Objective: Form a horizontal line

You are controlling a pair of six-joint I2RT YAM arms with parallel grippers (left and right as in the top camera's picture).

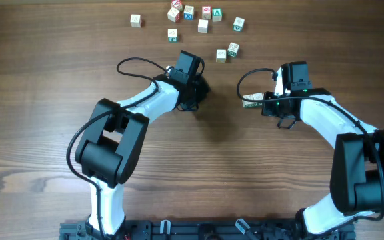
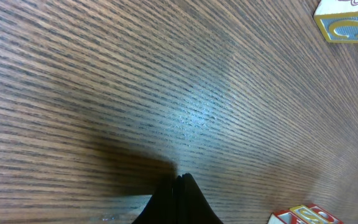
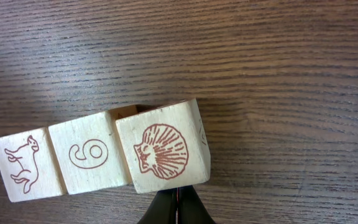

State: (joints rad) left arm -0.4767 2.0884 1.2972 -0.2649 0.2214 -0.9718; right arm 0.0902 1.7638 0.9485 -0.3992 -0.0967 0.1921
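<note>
Three pale wooden cubes touch side to side in a short row [image 3: 101, 155], printed in red-brown with an animal, a 6 and a shell. From overhead the row [image 1: 251, 101] lies right of the table's middle. My right gripper [image 3: 176, 194] is shut, its tips against the near edge of the shell cube [image 3: 163, 149], and it holds nothing. In the overhead view the right gripper [image 1: 265, 103] sits at the row's right end. My left gripper [image 2: 180, 182] is shut and empty over bare wood, seen from above as the left gripper [image 1: 193, 99], left of the row.
Several loose letter cubes lie scattered at the far edge, from one cube [image 1: 135, 21] on the left to another [image 1: 239, 24] on the right. Two cubes [image 1: 227, 52] lie nearer the row. In the left wrist view a yellow-edged cube [image 2: 347, 22] and a red-edged cube [image 2: 306, 216] show at the right.
</note>
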